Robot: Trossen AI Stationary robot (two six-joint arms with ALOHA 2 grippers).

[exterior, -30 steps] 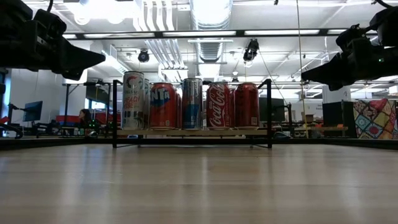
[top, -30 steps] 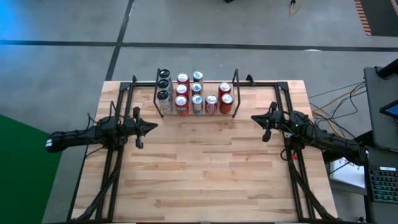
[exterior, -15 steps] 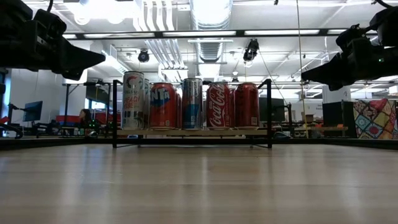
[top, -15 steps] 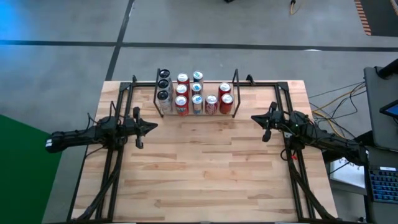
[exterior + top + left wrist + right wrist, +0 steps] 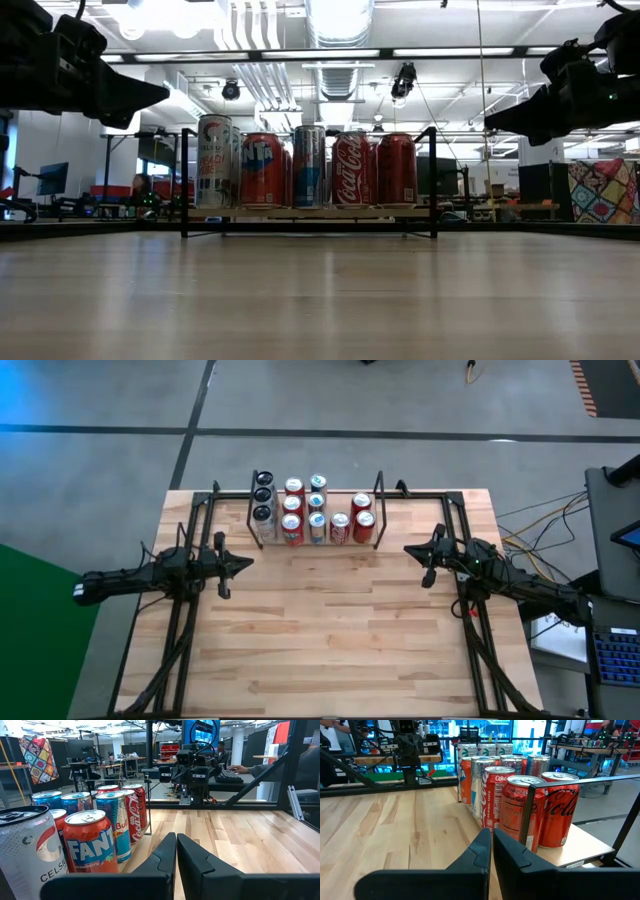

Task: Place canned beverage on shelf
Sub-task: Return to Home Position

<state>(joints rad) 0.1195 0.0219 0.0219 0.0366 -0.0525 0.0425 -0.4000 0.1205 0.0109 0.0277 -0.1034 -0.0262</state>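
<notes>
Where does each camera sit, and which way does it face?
High view: overhead, looking down at an angle on table, shelf, left arm, right arm.
Low view: at table-top height, facing the shelf's front cans; both arms at upper corners.
Left wrist view: on left arm, looking past its shut jaws across to the right arm.
Right wrist view: the mirror, past its shut jaws to the left arm.
Shared: both wrist views see the shelved cans, from opposite ends.

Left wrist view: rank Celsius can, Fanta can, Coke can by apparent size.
1. Celsius can
2. Fanta can
3. Coke can
This is apparent size only: nearer cans look bigger, so true sizes are unsure.
</notes>
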